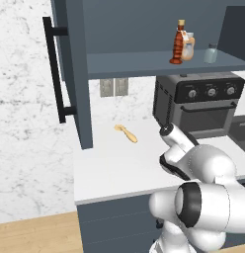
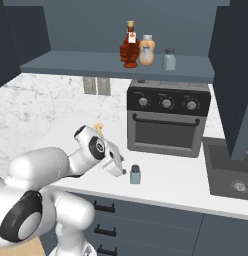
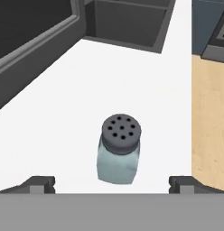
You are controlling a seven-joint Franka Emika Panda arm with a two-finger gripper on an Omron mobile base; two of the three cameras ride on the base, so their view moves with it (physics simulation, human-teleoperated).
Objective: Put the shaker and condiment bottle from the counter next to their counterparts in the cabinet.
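So the shaker (image 3: 119, 151) stands upright on the counter (image 3: 64, 131) dead ahead of the gripper (image 3: 113, 184), whose fingers (image 3: 41, 184) are spread wide and holding nothing.

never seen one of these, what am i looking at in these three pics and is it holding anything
It is a rendered kitchen with a white robot arm on a driving base. Two pictures come from cameras on the base, behind the arm to its left and right. The third looks along the tool itself.

On the white counter stand a small shaker and a black toaster oven, and a small tan object lies near the wall. On the open cabinet shelf stand a dark red condiment bottle, a pale orange bottle and a second shaker.

Nothing is held: the tool is open, its fingertips still short of the counter shaker.
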